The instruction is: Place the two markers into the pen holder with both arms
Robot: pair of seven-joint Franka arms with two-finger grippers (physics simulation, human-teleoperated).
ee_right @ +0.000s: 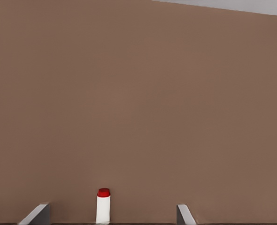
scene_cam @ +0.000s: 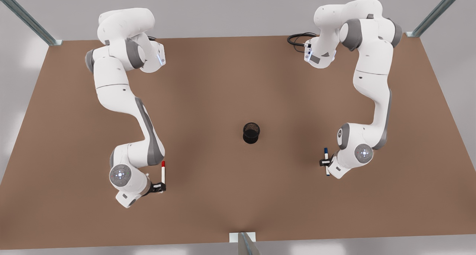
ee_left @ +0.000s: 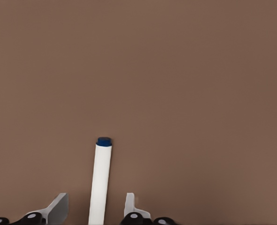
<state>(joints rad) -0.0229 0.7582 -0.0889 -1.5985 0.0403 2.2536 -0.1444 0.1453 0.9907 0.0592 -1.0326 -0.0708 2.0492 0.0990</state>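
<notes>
The left gripper [scene_cam: 326, 162] has its fingers open around the blue-capped marker [scene_cam: 326, 159]. The right gripper's [scene_cam: 160, 187] fingers are open around the red-capped marker [scene_cam: 163, 172]. The round black mesh pen holder [scene_cam: 251, 132] stands between them on the smooth brown worktop [scene_cam: 238, 195].

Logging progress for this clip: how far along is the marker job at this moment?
Nothing is done yet: the pen holder stands mid-table with no marker in it. In hand: the left tool straddles the blue-capped marker, and the right tool straddles the red-capped marker, fingers of both open with gaps either side. Left: close, lift, carry, and drop both markers in.

Pen holder [scene_cam: 251, 132] mid-table [scene_cam: 223, 195], one marker [scene_cam: 163, 171] left, other marker [scene_cam: 326, 160] right.
</notes>
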